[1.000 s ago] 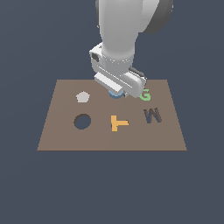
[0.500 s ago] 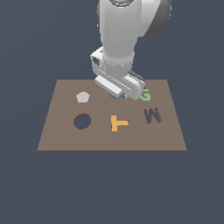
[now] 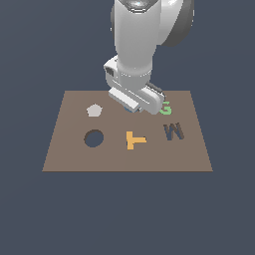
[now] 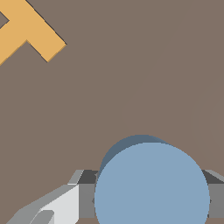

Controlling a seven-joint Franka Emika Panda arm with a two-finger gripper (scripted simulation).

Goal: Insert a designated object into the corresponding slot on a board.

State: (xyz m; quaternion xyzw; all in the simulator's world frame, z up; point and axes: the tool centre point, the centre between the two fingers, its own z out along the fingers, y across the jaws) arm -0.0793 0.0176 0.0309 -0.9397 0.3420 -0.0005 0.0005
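Disc (image 4: 151,183), light blue and round, sits between my fingers (image 4: 83,192) in the wrist view, with dark pads touching it on both sides; my gripper (image 4: 148,192) is closed on it, jaws spread only as wide as the disc. Below it is bare brown board (image 4: 131,65), and one arm of the orange T (image 4: 26,30) shows at the frame's corner. In the exterior view my gripper (image 3: 133,103) hangs over the far middle part of the board (image 3: 64,149), between the white pentagon (image 3: 93,109) and the green G (image 3: 166,108), with only a sliver of blue (image 3: 130,107) showing beneath the hand. Compared with half a second ago, the hand looks slightly lower above the board and has hardly moved sideways; a second ago more of the blue piece showed under it. Round hole (image 3: 93,138) lies nearer the camera toward the exterior view's left, well apart from the disc, unfilled. Dark M cutout (image 3: 173,132) lies toward the exterior view's right, T between them.
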